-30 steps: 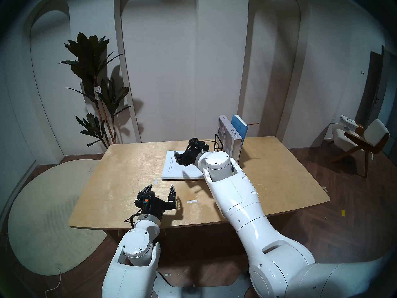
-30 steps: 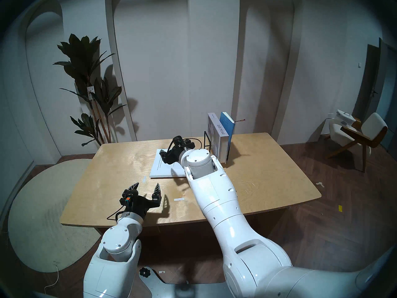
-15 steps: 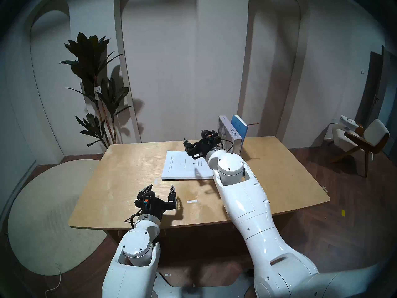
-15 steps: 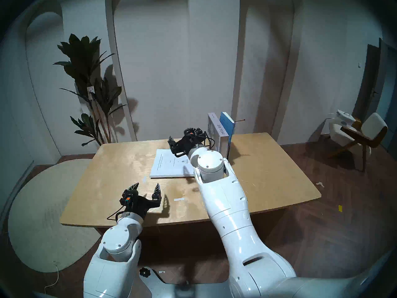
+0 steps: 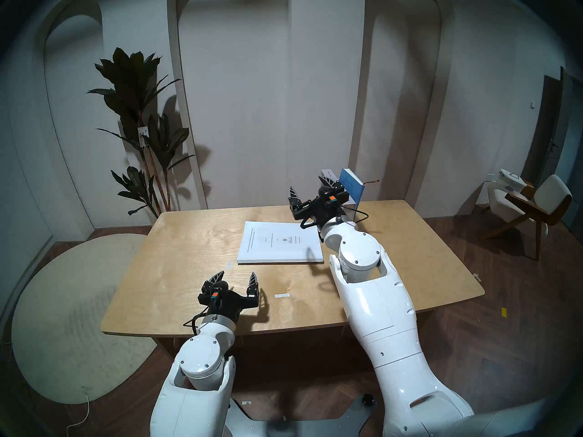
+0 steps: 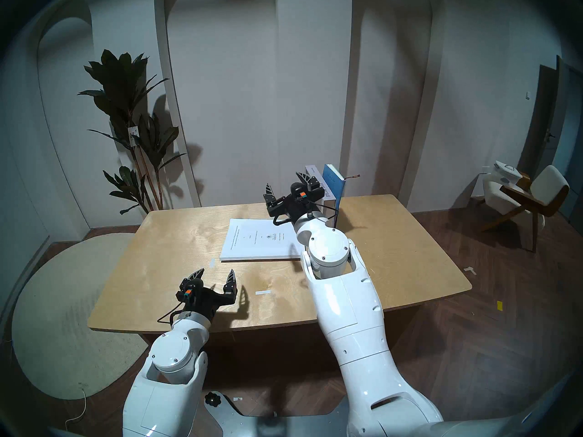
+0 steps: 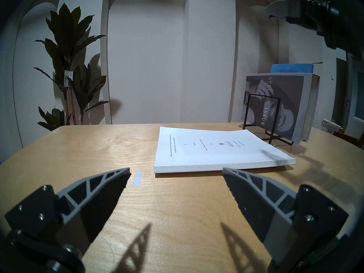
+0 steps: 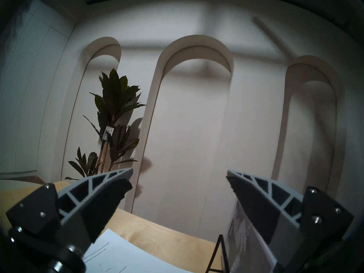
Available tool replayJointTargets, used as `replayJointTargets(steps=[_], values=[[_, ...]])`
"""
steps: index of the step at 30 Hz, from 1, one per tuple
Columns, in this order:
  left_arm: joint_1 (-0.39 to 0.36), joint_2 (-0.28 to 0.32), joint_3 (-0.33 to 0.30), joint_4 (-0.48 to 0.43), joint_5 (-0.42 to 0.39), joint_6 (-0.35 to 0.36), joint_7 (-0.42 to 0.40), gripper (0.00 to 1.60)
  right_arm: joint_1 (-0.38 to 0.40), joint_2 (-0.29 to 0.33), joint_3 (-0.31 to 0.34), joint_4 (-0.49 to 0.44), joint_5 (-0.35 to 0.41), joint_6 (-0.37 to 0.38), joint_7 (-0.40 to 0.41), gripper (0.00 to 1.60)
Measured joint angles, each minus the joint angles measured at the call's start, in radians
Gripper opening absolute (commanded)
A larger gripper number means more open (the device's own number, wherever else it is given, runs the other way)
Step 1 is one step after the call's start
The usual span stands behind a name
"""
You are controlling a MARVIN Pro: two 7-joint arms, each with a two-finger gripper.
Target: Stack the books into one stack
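The large white book (image 5: pixel 279 242) (image 6: pixel 258 241) (image 7: pixel 212 148) lies flat mid-table. Behind it on the right, the thick grey book (image 7: pixel 275 105) (image 5: pixel 328 173) stands upright in a black wire rack (image 7: pixel 247 113), and the blue book (image 5: pixel 351 185) (image 7: pixel 291 68) stands behind it with a ribbon sticking out. My right gripper (image 5: pixel 308 184) (image 6: pixel 284 180) (image 8: pixel 179 176) hovers open and empty above the white book's far right corner, its right finger next to the grey book's cover (image 8: pixel 242 237). My left gripper (image 5: pixel 237 273) (image 7: pixel 176 172) stays open and empty near the table's front, short of the white book.
The wooden table (image 5: pixel 189 253) carries two small tape strips (image 5: pixel 281 295). A potted plant (image 5: pixel 142 127) stands behind its left corner, and a chair (image 5: pixel 536 206) is off to the right. A round rug (image 5: pixel 72 300) lies on the floor at left.
My right gripper has lifted off the white book, turned its fingers upward and swung right toward the standing grey book. The white book's cover now shows fully. The left arm has not moved.
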Motion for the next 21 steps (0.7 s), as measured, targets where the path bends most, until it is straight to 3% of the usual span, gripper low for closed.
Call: replayJointTargets(steps=[11, 21], values=[[0.000, 0.000, 0.000, 0.003, 0.000, 0.000, 0.000, 1.60, -0.128, 0.038, 0.084, -0.134, 0.002, -0.049, -0.085, 1.60], [-0.001, 0.000, 0.000, 0.005, 0.000, 0.000, 0.000, 1.60, -0.262, 0.062, 0.229, -0.253, 0.016, -0.059, -0.185, 1.60]])
